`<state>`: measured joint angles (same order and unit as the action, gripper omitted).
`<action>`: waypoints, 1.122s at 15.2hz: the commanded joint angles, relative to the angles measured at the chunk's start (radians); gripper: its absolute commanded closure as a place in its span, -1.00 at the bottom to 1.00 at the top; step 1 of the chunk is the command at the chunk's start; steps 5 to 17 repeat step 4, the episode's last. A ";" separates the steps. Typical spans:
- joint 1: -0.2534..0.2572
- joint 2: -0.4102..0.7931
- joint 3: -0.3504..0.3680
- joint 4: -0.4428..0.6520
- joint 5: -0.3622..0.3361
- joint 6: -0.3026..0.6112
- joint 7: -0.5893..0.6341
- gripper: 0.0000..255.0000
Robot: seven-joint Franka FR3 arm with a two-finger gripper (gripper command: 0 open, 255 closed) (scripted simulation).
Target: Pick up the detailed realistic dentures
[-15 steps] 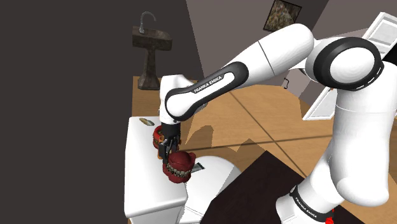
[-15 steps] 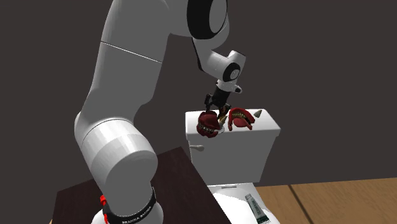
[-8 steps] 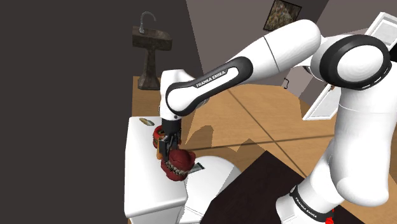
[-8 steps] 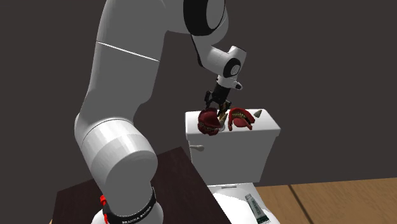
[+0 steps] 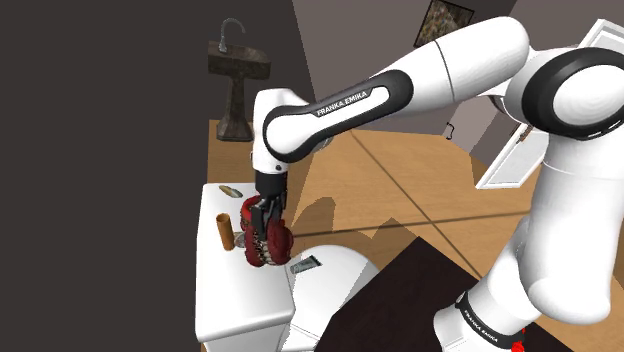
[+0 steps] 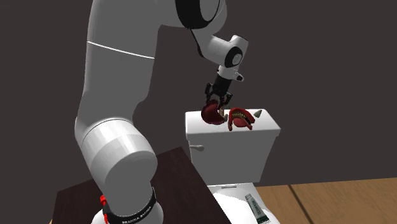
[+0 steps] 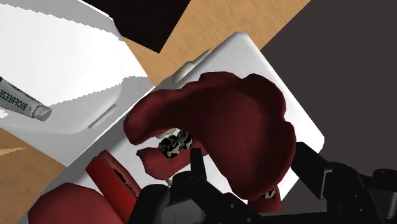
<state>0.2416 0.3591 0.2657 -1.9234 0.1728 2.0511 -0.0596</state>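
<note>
Dark red dentures (image 6: 212,115) with small speckled teeth, pinched between the black hand's (image 6: 215,104) fingers.

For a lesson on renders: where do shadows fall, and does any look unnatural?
Shoulder view: the arm's shadow falls on the floor beside the toilet. Wrist view: the shadow on the toilet lid has a saw-toothed edge. Second exterior view: the wall is evenly dark.

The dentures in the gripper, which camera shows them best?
The wrist view: the held dentures appear close up, dark red gum and a few teeth plain, clasped in the gripper. The shoulder view shows them small, by the white toilet tank. The second exterior view shows a small red lump beside another set on the tank.
</note>
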 commanded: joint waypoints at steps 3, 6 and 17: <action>-0.002 -0.026 0.002 0.006 0.004 -0.032 0.004 1.00; -0.002 -0.026 0.002 0.006 0.004 -0.032 0.004 1.00; -0.002 -0.026 0.002 0.006 0.004 -0.032 0.004 1.00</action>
